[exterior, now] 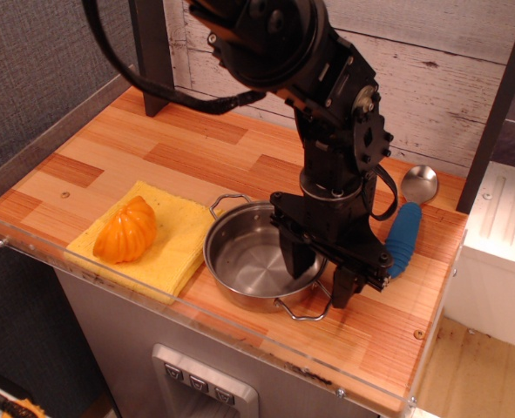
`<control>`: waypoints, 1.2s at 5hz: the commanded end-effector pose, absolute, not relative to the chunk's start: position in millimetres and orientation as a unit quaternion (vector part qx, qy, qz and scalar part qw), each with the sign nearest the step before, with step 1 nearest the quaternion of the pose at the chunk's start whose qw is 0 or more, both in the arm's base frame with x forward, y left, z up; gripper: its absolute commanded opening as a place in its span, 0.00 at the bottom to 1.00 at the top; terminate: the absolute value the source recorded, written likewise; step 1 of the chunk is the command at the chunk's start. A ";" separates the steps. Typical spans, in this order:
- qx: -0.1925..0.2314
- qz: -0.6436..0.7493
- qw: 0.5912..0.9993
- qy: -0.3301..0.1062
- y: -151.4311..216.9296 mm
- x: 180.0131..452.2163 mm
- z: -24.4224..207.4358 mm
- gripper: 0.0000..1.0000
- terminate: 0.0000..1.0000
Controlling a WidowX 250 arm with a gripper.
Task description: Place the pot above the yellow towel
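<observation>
The shiny steel pot [248, 261] stands on the wooden table near the front edge, its left rim overlapping the right edge of the yellow towel [177, 228]. An orange pumpkin-shaped toy [126, 230] lies on the towel. My black gripper [321, 274] is open and straddles the pot's right rim: one finger is inside the pot, the other is outside it, just above the front-right wire handle [305, 309]. The rear-left handle [227, 203] is free.
A steel spoon with a blue handle [405, 233] lies to the right of the pot, close behind the gripper. A dark post [152, 61] stands at the back left. A clear plastic rim [196, 318] runs along the table's front edge.
</observation>
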State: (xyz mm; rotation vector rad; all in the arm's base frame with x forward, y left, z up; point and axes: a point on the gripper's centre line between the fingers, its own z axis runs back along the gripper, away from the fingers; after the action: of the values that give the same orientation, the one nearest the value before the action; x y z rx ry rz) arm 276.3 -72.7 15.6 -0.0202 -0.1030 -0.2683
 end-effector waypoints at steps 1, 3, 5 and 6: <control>-0.017 -0.128 0.990 -0.060 -66.8 278.8 27.3 0.00 0.00; -0.063 -0.118 0.987 -0.094 -73.2 282.8 61.7 0.00 0.00; -0.112 -0.082 0.971 -0.197 -47.2 283.7 156.2 0.00 0.00; -0.086 -0.032 0.974 -0.206 0.0 303.7 170.0 0.00 0.00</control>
State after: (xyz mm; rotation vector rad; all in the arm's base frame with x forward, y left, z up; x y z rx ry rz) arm 307.9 1.4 156.4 -0.1755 -0.3681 -0.0494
